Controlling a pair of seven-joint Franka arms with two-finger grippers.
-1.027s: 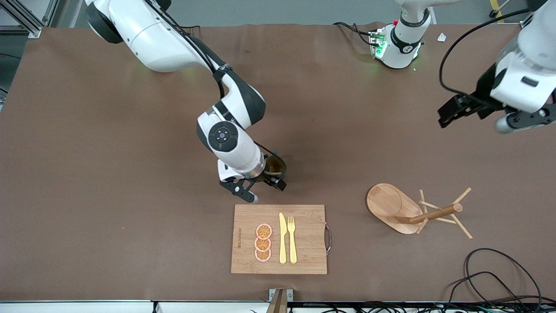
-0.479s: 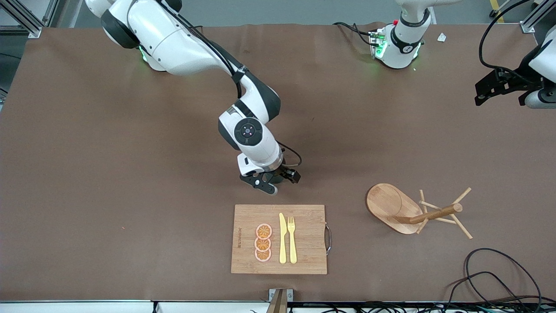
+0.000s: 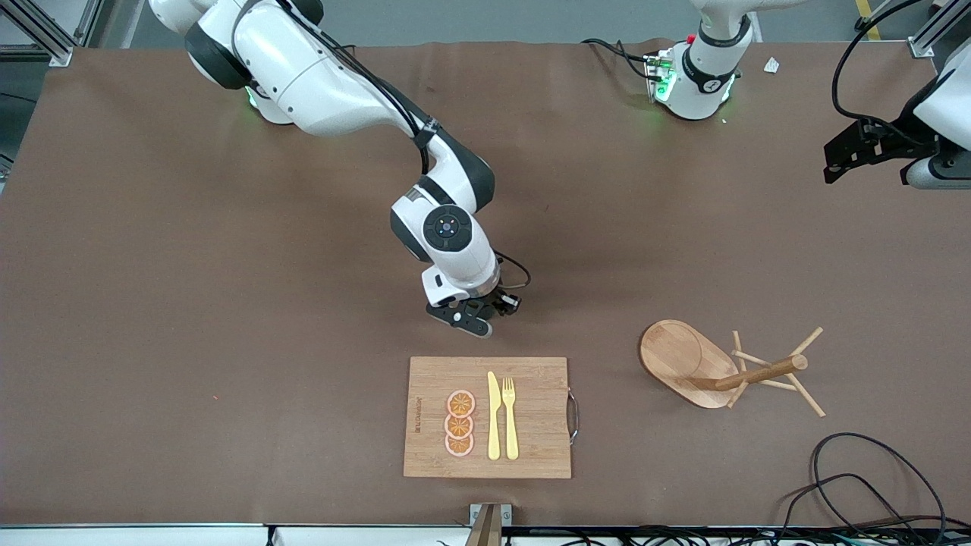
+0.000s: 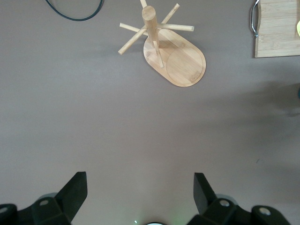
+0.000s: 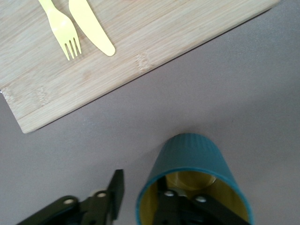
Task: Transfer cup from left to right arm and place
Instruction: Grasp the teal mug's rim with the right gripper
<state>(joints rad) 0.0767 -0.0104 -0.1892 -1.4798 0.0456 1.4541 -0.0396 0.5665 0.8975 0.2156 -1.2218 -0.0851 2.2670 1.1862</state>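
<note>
Right gripper: my right gripper (image 3: 485, 315) hung low over the brown tabletop (image 3: 190, 303), just farther from the front camera than the cutting board (image 3: 531, 447), with the arm reaching in from its base at the top of the front view.
Right jaws: I saw them still closing on the wall of the cup (image 5: 194, 161), one finger (image 5: 176, 206) down inside against the yellow lining and the other (image 5: 115, 190) outside the ribbed teal wall.
Cup: upright and mouth-up in the right wrist view, its base at or just above the tabletop (I could not tell whether it touched); in the front view it was hidden under the wrist.
Cutting board: lying flat near the front camera's edge of the tabletop, carrying a yellow knife (image 3: 494, 415) and yellow fork (image 3: 510, 417) side by side and three orange slices (image 3: 460, 423) in a row beside the knife.
Left gripper: my left gripper (image 4: 139, 192) was held high over bare tabletop at the left arm's end, the arm waiting.
Left jaws: spread wide and holding nothing (both fingertips showed well apart in the left wrist view).
Mug tree: a wooden mug tree (image 3: 713, 365) stood on its oval base toward the left arm's end, well apart from the board.
Cable: a black cable (image 3: 872, 470) looped near the front camera's edge at the left arm's end.
</note>
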